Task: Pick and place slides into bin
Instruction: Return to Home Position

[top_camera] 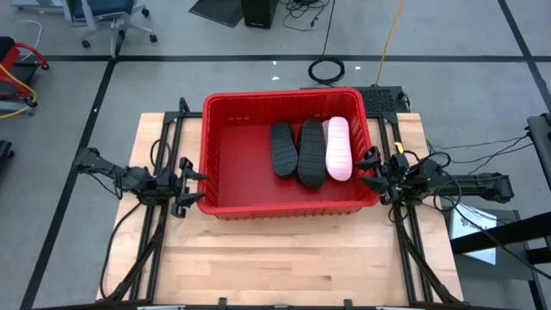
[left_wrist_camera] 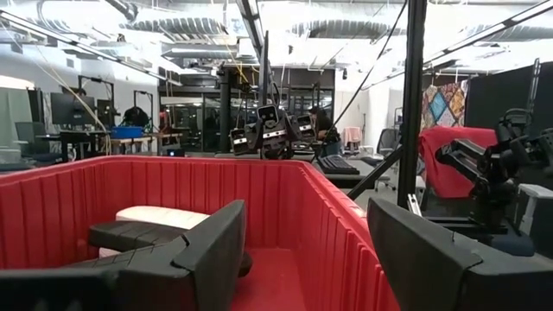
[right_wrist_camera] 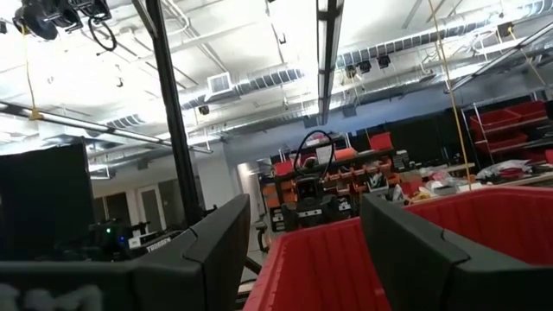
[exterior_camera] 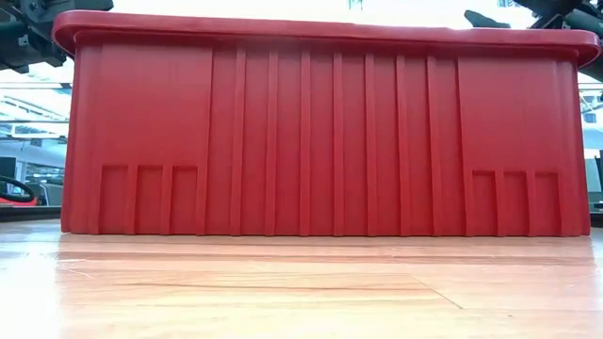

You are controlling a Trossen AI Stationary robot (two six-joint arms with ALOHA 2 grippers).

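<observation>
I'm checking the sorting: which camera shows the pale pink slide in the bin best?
The high view: it looks down on the whole pink slide, beside two black slides in the bin. The left wrist view catches only a pale strip behind a black slide. The low and right wrist views show just the bin's walls.

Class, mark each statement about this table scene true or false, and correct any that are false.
1. The pink slide lies inside the bin. True.
2. The left gripper grips a black slide. False: it is open and empty, outside the bin's left wall.
3. The black slides lie against the bin's left wall. False: they lie near its middle, beside the pink slide, away from that wall.
4. The pink slide lies nearer the right gripper than the black slides do. True.
</observation>
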